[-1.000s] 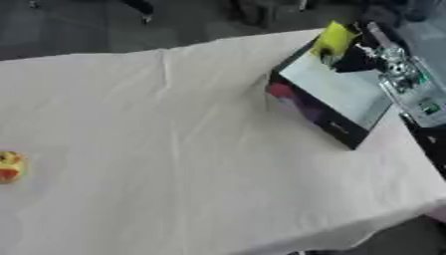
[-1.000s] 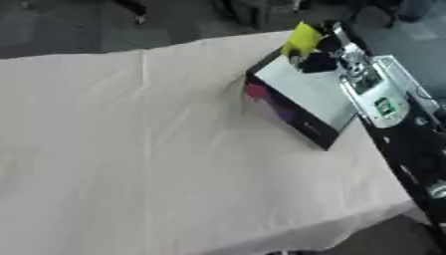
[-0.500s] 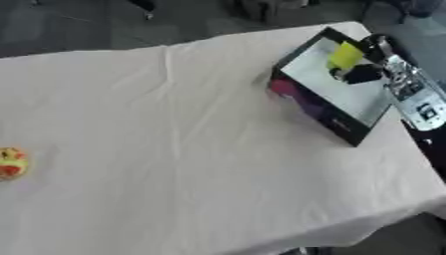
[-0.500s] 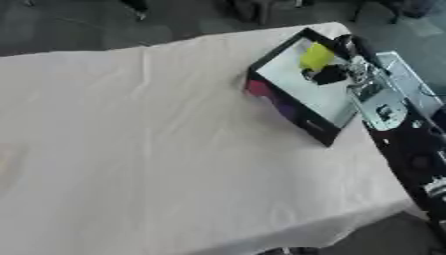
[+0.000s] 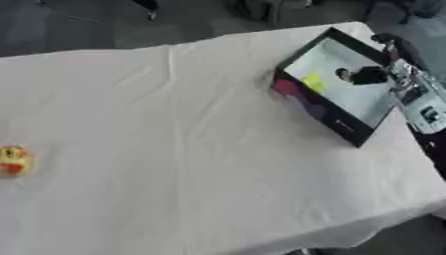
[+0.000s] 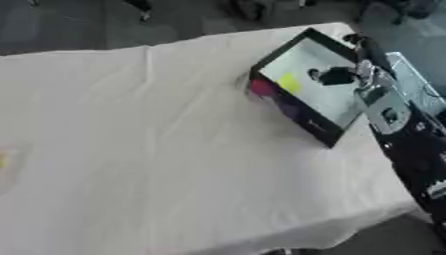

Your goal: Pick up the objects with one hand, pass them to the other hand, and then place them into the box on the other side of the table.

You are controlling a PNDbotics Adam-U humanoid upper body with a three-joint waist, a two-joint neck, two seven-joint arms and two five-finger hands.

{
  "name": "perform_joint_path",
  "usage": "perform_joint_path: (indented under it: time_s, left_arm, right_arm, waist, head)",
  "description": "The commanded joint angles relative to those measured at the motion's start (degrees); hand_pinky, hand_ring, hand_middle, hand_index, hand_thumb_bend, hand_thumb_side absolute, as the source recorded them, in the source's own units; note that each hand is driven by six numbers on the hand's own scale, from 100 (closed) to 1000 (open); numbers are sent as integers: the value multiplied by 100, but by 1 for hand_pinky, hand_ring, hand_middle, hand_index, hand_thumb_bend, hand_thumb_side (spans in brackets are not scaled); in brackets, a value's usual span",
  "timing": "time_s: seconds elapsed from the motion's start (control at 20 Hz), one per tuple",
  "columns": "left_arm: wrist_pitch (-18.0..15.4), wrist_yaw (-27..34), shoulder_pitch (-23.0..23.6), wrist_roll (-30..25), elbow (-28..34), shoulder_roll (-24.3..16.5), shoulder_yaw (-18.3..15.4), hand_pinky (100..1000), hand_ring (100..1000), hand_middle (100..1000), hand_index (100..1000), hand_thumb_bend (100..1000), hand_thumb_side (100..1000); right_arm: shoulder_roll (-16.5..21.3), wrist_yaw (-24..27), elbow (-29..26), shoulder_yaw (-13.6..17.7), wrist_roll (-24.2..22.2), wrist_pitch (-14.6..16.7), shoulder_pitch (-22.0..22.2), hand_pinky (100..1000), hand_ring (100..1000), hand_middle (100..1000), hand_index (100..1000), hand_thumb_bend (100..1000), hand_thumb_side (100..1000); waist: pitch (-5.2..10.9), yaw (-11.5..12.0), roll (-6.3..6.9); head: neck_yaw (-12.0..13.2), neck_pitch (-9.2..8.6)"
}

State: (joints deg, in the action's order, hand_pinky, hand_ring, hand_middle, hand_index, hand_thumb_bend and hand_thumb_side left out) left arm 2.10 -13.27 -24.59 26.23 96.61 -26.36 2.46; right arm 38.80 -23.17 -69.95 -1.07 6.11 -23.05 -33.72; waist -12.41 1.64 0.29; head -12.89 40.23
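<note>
Hovering my right hand over the box at upper right, fingers empty; whether spread I cannot tell. Yellow piece lies inside, delivered.

Soft, even light on the pale tablecloth; both views blurred, shadows faint.
</note>
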Motion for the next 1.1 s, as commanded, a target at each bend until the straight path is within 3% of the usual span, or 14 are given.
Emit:
perform_joint_path:
  time_s: [0.05,0.25,0.3,0.55,0.6,0.65,0.9,1.1]
  left_arm:
    - [-3,-1,-43,26,80,-197,-82,795,637,668,770,386,359]
    - [12,-19,-62,34,80,-222,-115,801,639,669,772,384,361]
    - [23,-30,-75,27,77,-241,-127,801,639,669,772,384,361]
    - [131,-77,-127,21,54,-360,-232,801,642,672,777,388,363]
    - [167,-85,-137,12,37,-388,-252,801,643,672,778,388,365]
    - [206,-94,-152,2,13,-420,-272,801,644,673,780,389,365]
    - [398,-160,-292,-94,-153,-643,-338,801,648,677,785,396,363]
    - [572,-251,-446,-372,-344,-893,-333,802,658,680,789,405,362]
  right_arm:
    - [231,123,-142,117,159,-3,-54,932,940,912,908,532,247]
    - [178,1003,-544,173,629,91,-55,945,936,907,895,295,367]
    - [173,1268,-674,159,727,162,-56,946,936,907,897,273,374]
    - [183,2317,-1304,32,828,702,-69,945,916,888,883,340,275]
    - [186,2410,-1400,10,812,784,-73,945,906,876,874,418,294]
    - [181,2488,-1494,-7,807,864,-85,945,899,870,869,340,247]
    - [105,2856,-1834,-83,864,1178,-177,950,893,864,863,327,240]
    - [64,2939,-1986,-147,859,1180,-254,949,887,858,853,313,233]
  waist:
    - [83,3,-5]
    - [92,0,1]
    - [95,1,3]
    - [111,17,11]
    - [113,20,13]
    - [117,25,15]
    - [129,50,22]
    - [130,66,24]
  head:
    - [66,21]
    - [230,49]
    - [284,62]
    - [626,123]
    - [690,131]
    - [756,140]
    - [1070,150]
    - [1268,146]
